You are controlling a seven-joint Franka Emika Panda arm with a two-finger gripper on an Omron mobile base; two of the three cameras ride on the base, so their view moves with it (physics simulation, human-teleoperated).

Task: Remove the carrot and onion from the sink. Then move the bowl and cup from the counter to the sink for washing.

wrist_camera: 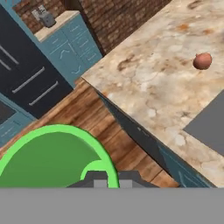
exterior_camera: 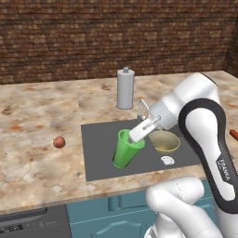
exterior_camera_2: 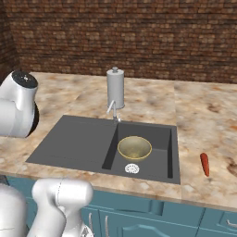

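Sink (exterior_camera: 100,153): a dark grey recessed panel in the marbled counter (exterior_camera: 37,116), with the olive-yellow bowl (exterior_camera_2: 134,148) already seated in its deeper basin beside the white drain (exterior_camera_2: 132,168). A grey canister (exterior_camera: 125,88) stands behind the faucet (exterior_camera_2: 112,111). My gripper (exterior_camera: 139,131) is pinched on the rim of the green cup (exterior_camera: 125,148), holding it tilted in the air short of the sink. The carrot (exterior_camera_2: 204,164) lies on the counter to the right of the sink, the onion (exterior_camera: 58,142) to the left, both well clear. In my judgement the final step is in hand: carry the cup over to the sink, then release.
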